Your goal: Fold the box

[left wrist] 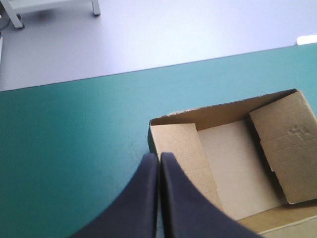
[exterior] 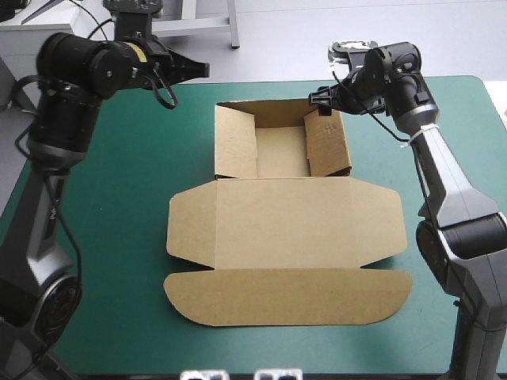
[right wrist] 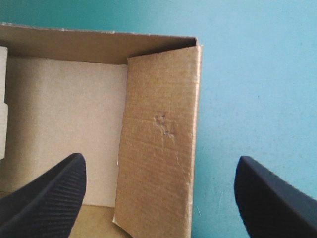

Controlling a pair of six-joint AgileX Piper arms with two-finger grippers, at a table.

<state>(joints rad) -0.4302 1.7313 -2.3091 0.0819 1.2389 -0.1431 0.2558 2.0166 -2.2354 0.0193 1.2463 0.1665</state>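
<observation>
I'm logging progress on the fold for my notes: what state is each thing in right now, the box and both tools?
Brown cardboard box: an open tray, walls raised and tucked in.
Broad brown lid: lying flat on the teal-green table cover, flaps unfolded.
Black fin-fingered left tool: shut, holding nothing, by the tray's far left corner.
Black fin-fingered right tool: open, over the tray's right wall, gripping nothing.
</observation>
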